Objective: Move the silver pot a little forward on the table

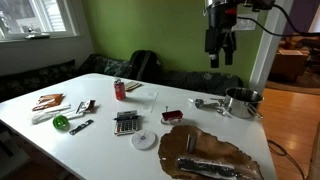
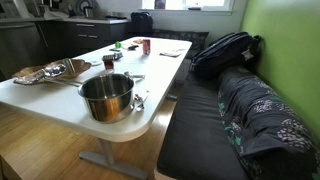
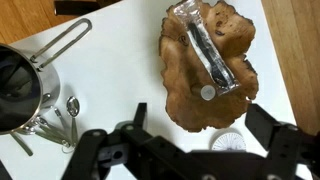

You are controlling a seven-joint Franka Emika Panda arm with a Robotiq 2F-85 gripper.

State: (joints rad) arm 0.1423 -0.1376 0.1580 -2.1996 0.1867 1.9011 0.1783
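The silver pot (image 1: 243, 100) stands on the white table (image 1: 100, 140) near its far corner, with its wire handle sticking out from its side. It also shows in an exterior view (image 2: 107, 97) and at the left edge of the wrist view (image 3: 15, 90). My gripper (image 1: 221, 48) hangs high above the table, up and to the side of the pot. In the wrist view the gripper (image 3: 200, 120) is open and empty, over the table next to the brown mat (image 3: 205, 70). It is out of frame in the exterior view from the pot's end.
Measuring spoons (image 3: 60, 120) lie next to the pot. A flat black utensil (image 3: 210, 55) lies on the mat. A white disc (image 1: 145, 140), calculator (image 1: 125, 122), red can (image 1: 120, 90) and small items are spread over the table. A backpack (image 2: 225, 50) sits on the bench.
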